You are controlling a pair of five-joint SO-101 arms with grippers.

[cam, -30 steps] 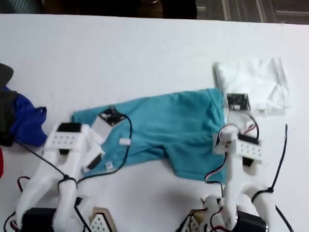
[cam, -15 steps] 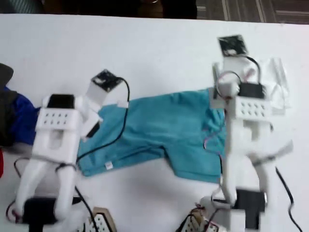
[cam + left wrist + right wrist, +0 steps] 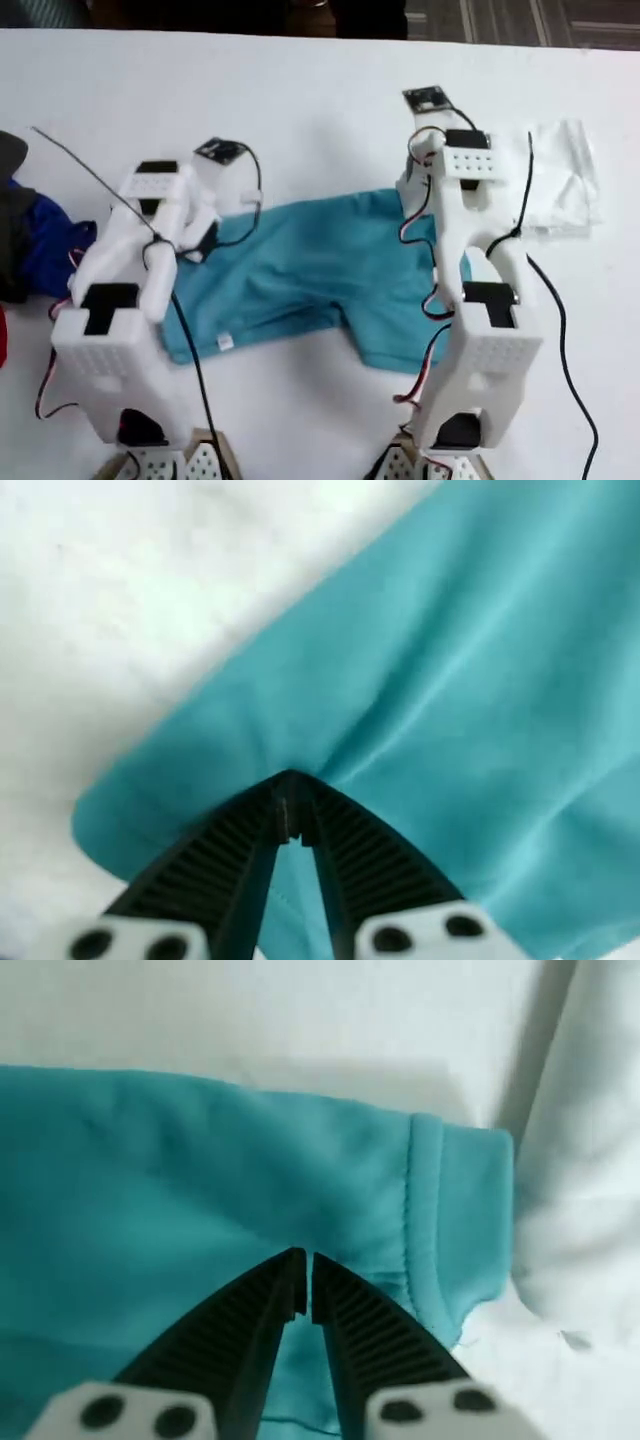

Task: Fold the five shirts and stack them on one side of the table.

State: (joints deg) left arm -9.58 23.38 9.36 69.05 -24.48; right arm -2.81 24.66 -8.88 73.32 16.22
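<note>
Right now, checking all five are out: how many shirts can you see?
3 clear: teal shirt mid-table, white shirt far right, blue shirt left edge. Dark cloth and red cloth beside it may be more.

The left arm [image 3: 100,360] and right arm [image 3: 490,350] are blocky white plastic, trailing black and red cables [image 3: 195,370]; tool fingers [image 3: 225,850] black, ribbed

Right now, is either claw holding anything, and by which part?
Both pinch the teal shirt: left claw near a rounded corner, right claw just inside the hemmed edge.
</note>
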